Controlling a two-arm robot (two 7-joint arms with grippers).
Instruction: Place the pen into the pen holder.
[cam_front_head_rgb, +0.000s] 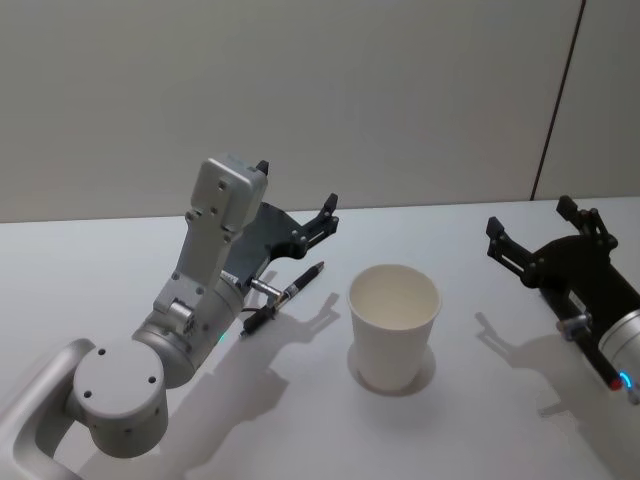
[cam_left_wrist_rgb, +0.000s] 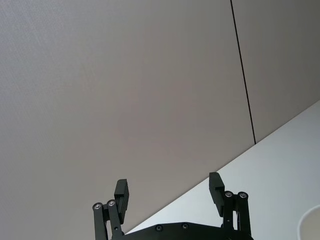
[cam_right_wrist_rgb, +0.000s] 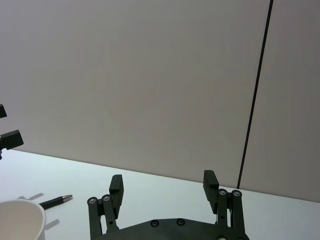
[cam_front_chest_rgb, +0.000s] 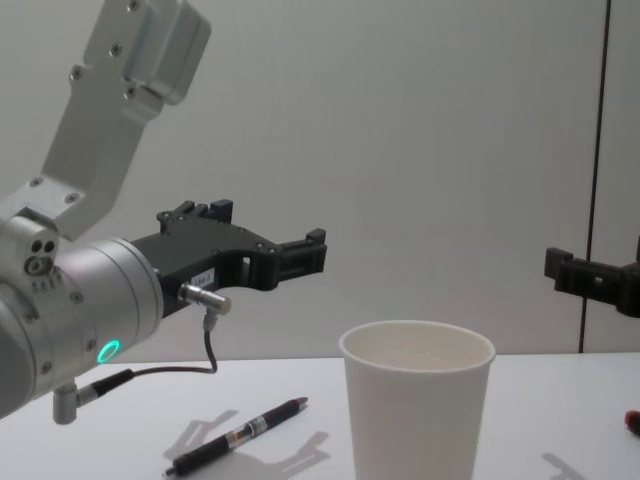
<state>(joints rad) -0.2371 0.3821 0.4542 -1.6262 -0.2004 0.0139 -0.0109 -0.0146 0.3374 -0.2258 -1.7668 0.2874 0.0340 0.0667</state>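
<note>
A black pen (cam_front_head_rgb: 285, 298) lies flat on the white table, just left of the pen holder (cam_front_head_rgb: 393, 325), a plain white paper cup standing upright and empty. My left gripper (cam_front_head_rgb: 297, 188) hovers above and slightly behind the pen, open, with nothing between its fingers. In the chest view it (cam_front_chest_rgb: 275, 235) hangs well above the pen (cam_front_chest_rgb: 240, 435), and the pen holder (cam_front_chest_rgb: 418, 410) stands to the right. My right gripper (cam_front_head_rgb: 530, 218) is open and empty, off to the right of the cup. The right wrist view shows the pen (cam_right_wrist_rgb: 56, 201) and the cup's rim (cam_right_wrist_rgb: 20, 220) beyond the right gripper (cam_right_wrist_rgb: 163, 180).
The white table (cam_front_head_rgb: 470, 440) runs back to a plain grey wall (cam_front_head_rgb: 320, 90) with a dark vertical seam at the right. The left arm's grey body (cam_front_head_rgb: 120, 395) fills the near left corner. Open tabletop lies between cup and right gripper.
</note>
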